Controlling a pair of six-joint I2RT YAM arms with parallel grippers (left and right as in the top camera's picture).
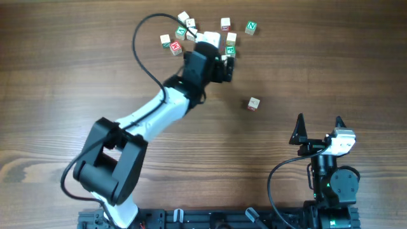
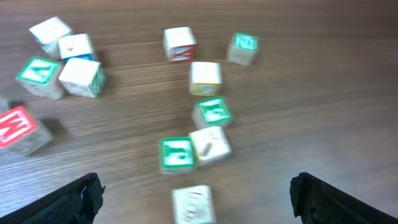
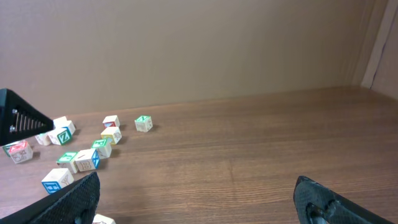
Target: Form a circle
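Your cluster [image 2: 210, 144], three tight green and pale cubes, lies on the table [image 2: 323, 93] just ahead of the left gripper [image 2: 196, 186]. Its jaws are spread wide, nothing between them. The right gripper [image 1: 318, 122] sits well apart, jaws spread, empty.
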